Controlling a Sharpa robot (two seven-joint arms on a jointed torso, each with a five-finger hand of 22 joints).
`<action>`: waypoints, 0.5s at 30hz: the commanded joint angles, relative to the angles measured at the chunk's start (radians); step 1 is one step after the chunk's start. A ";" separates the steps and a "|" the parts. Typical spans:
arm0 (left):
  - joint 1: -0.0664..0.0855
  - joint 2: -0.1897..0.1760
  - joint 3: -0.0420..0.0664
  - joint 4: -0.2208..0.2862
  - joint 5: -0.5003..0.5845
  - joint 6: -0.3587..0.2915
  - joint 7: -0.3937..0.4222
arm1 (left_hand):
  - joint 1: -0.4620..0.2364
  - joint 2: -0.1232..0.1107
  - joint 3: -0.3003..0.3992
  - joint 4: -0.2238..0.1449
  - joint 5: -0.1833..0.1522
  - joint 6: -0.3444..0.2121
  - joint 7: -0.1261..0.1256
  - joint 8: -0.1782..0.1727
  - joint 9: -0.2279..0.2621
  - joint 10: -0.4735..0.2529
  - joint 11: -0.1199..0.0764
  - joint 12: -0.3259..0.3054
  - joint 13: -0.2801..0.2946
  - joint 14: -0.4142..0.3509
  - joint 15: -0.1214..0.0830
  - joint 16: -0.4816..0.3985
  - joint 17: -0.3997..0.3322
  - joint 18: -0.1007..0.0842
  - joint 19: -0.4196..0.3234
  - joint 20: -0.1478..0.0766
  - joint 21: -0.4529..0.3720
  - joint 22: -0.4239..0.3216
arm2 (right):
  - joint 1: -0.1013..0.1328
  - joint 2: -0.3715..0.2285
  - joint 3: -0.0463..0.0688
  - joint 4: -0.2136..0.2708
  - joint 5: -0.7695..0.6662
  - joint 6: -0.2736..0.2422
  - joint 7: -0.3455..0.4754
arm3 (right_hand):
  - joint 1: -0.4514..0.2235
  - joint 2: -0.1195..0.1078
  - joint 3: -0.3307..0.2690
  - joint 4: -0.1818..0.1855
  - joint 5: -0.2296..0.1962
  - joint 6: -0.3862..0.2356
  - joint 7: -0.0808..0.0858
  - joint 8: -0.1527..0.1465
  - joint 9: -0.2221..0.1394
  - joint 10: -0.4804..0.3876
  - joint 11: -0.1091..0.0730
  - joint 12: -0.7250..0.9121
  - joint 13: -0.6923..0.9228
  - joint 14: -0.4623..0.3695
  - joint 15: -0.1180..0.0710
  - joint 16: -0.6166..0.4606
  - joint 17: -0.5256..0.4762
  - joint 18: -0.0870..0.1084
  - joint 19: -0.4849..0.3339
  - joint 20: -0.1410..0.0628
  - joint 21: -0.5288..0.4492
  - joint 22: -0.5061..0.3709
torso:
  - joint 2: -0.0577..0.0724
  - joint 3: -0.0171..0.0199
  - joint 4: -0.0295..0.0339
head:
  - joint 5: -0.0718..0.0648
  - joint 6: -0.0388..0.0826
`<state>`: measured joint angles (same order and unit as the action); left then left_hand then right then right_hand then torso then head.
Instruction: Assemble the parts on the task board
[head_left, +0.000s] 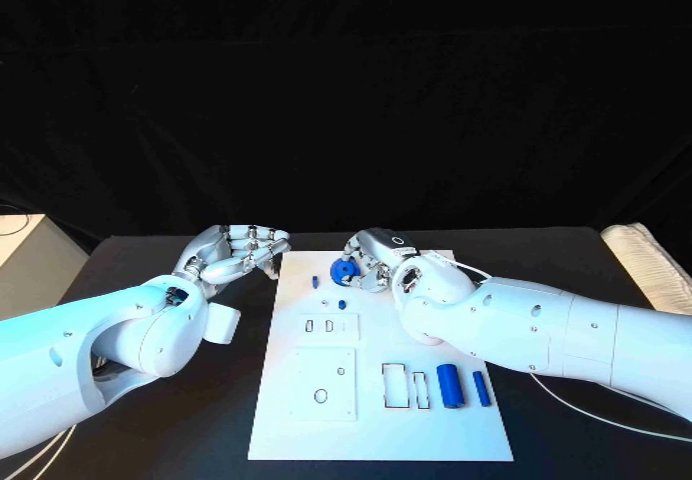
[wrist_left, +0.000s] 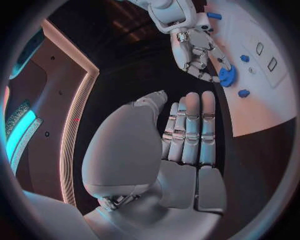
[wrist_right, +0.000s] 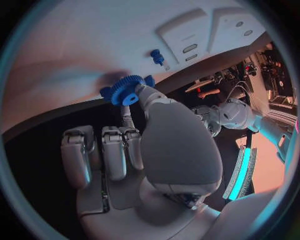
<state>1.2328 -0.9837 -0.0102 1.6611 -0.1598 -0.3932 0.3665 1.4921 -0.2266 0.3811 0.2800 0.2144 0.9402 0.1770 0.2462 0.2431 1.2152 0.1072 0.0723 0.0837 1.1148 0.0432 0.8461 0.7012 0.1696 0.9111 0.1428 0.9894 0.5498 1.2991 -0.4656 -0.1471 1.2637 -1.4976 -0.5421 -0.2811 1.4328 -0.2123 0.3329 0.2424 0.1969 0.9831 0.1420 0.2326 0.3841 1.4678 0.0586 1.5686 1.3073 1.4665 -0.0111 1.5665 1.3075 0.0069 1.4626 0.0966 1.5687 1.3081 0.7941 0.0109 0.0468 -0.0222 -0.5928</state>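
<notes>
Near the far edge of the task board (head_left: 382, 430): right hand (head_left: 378, 258), fingers pinching a blue toothed gear (head_left: 345, 270), held just over the white plate.
Left hand (head_left: 235, 250): beside the board's left edge, over the black table (head_left: 173, 440), fingers curled loosely, nothing in them.
Step in hand, by judgement: carrying or seating the gear at the far end of the board; whether it already touches the plate cannot be told.
Next move calls for: lining the gear's bore over its seat and pressing straight down, without tilt.
Other items on the board: small blue peg (head_left: 316, 282) just left of the gear; small blue knob (head_left: 345, 303) nearer the robot; two blue cylinders (head_left: 449, 386) lying by the near right recesses; several empty slots and cut-outs.
Obstructions: the peg lies close to the gear and could be knocked; the fingers hide the seat from the head view.
</notes>
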 joint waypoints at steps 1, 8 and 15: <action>0.001 0.000 0.001 0.003 0.004 0.015 0.006 | 0.002 0.005 0.007 0.001 -0.004 -0.005 -0.001 -0.004 0.002 -0.007 0.003 -0.004 0.002 -0.006 -0.002 0.006 0.001 0.013 -0.008 -0.002 0.004 0.002 | -0.005 0.004 -0.002 -0.007 -0.020 0.019 -0.006 | -0.007 0.003 0.006 -0.001 0.001 0.014 -0.011 0.002 0.000 0.103 -0.006 0.002 0.263 0.104 -0.006 0.004 0.263 -0.007 0.108 -0.007 0.002 0.263 | -0.001 0.0004 0.0001 | 0.000 0.002; 0.001 -0.001 0.001 0.004 0.004 0.014 0.006 | 0.004 0.004 0.009 0.000 -0.005 -0.006 -0.001 -0.004 0.004 -0.008 0.003 -0.003 0.002 -0.007 -0.002 0.006 0.002 0.013 -0.010 -0.001 0.006 0.003 | -0.005 0.012 -0.003 -0.024 -0.024 0.032 -0.011 | -0.008 0.002 0.007 -0.001 0.001 0.013 -0.011 0.002 0.000 0.103 -0.006 0.002 0.263 0.104 -0.006 0.004 0.263 -0.007 0.108 -0.007 0.002 0.263 | -0.001 0.0005 -0.0014 | 0.000 0.002; 0.001 -0.002 0.001 0.005 0.004 0.014 0.005 | 0.004 0.004 0.009 0.000 -0.005 -0.006 -0.001 -0.004 0.004 -0.008 0.003 -0.003 0.002 -0.007 -0.002 0.006 0.002 0.013 -0.010 -0.001 0.006 0.003 | -0.008 0.019 -0.004 -0.035 -0.024 0.050 -0.010 | -0.014 -0.003 0.010 0.000 0.001 0.008 -0.009 -0.001 -0.002 0.103 -0.004 0.002 0.263 0.104 -0.005 0.004 0.263 -0.007 0.108 -0.007 0.002 0.263 | 0.000 0.0009 -0.0009 | 0.000 -0.001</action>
<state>1.2329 -0.9862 -0.0101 1.6629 -0.1594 -0.3932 0.3662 1.4921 -0.2266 0.3866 0.2801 0.2145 0.9402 0.1770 0.2462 0.2458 1.2115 0.1109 0.0723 0.0847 1.1148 0.0432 0.8461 0.7020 0.1694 0.9074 0.1391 0.9893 0.5523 1.2984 -0.4476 -0.1470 1.2340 -1.5096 -0.5332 -0.2852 1.4249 -0.2202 0.3385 0.2423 0.1955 0.9829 0.1416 0.2333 0.3804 1.4678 0.0586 1.5686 1.3081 1.4665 -0.0110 1.5665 1.3074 0.0069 1.4626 0.0966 1.5686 1.3080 0.7933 0.0115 0.0456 -0.0215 -0.5915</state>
